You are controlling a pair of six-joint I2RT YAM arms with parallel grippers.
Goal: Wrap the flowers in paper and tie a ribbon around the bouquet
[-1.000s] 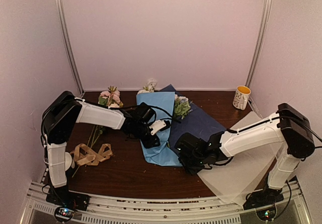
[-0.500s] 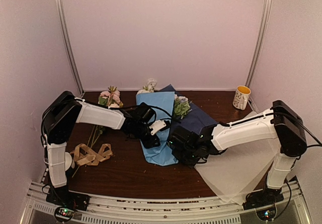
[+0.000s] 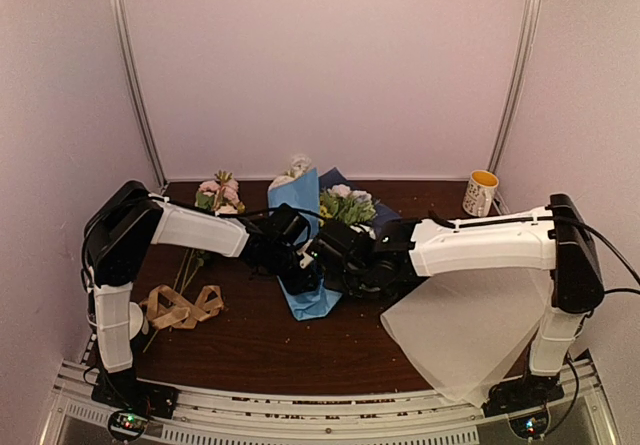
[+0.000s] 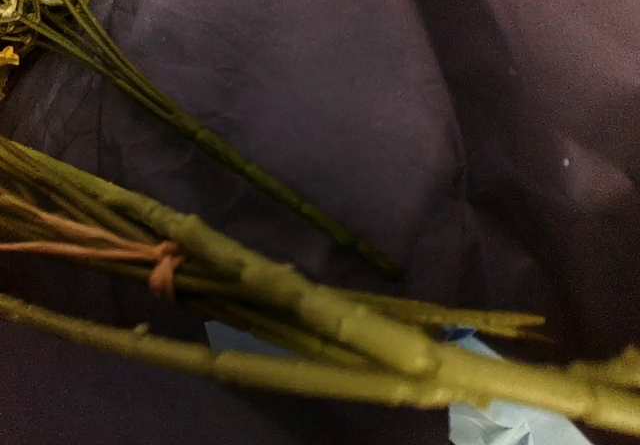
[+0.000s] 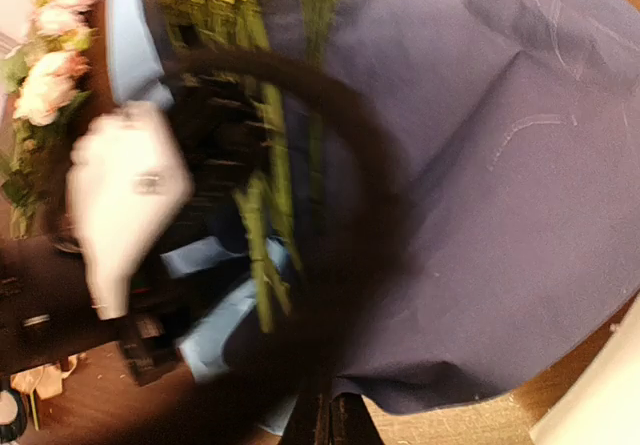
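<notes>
The flowers (image 3: pixel 345 205) lie on the paper (image 3: pixel 300 200), blooms toward the back wall. Their green stems (image 4: pixel 330 315) cross the navy face of the paper (image 4: pixel 350 95) right at my left gripper (image 3: pixel 300 277), which is part open; its fingers stay out of its own view. My right gripper (image 5: pixel 330 407) is shut on the navy paper's edge (image 5: pixel 480 385) and holds it lifted over the stems (image 5: pixel 262 255), close beside the left gripper (image 5: pixel 125 195). In the top view the right gripper (image 3: pixel 338 252) sits over the bundle's middle. The tan ribbon (image 3: pixel 180 307) lies looped at the near left.
Loose pink flowers (image 3: pixel 220 193) lie at the back left, with stems trailing toward the ribbon. A pale whitish sheet (image 3: pixel 470 335) covers the near right under the right arm. A yellow-lined mug (image 3: pixel 480 193) stands at the back right corner.
My right gripper closed and swept left, dragging the navy half of the paper over the stems, so the spread sheet has narrowed into a fold. The left arm has stayed still.
</notes>
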